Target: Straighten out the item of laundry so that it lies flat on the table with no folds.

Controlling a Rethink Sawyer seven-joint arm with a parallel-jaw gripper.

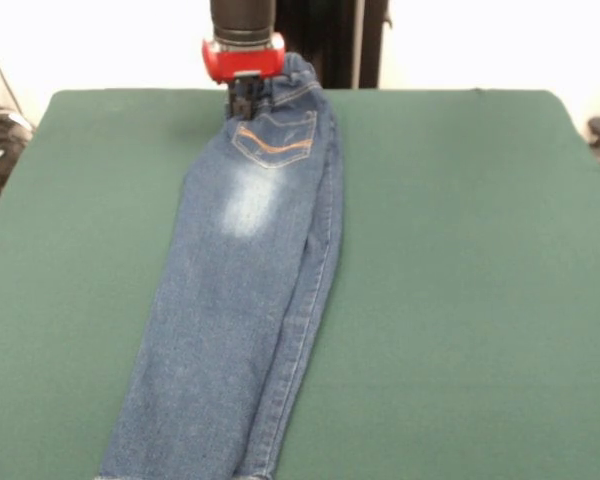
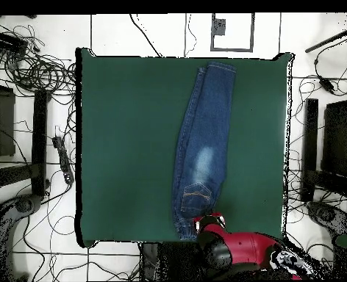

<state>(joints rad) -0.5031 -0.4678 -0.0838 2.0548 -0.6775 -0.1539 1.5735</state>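
- While the gripper [image 1: 243, 100] sits at the waistband end of the jeans [image 1: 242, 290], its tips are closed, but against the denim I cannot tell whether it is holding cloth.
- Jeans lie on the table [image 1: 460, 250], stretched long from the waistband at the robot's edge to the cuffs at the opposite edge.
- They look folded lengthwise, one leg stacked on the other: back pocket [image 1: 273, 137] and a faded patch face up, and a doubled seam runs down one long side.
- Overhead view agrees: jeans [image 2: 201, 154] form one narrow strip on the table [image 2: 125, 147], gripper [image 2: 206, 220] at the waistband corner.
- Handling, as a judgement: light, soft denim, not fragile. Stiffer than thin cloth, so a pulled layer should carry over rather than bunch. The felt-like top will likely drag on the lower layer, which helps in peeling the upper leg away.
- Best hold, I judge: the upper layer only, at the waistband or along the free long edge, never both layers.
- Cuffs reach the table edge farthest from the waistband; pulling that way risks overhang.
- Wide bare felt lies on both long sides of the jeans, giving ample room to unfold sideways.
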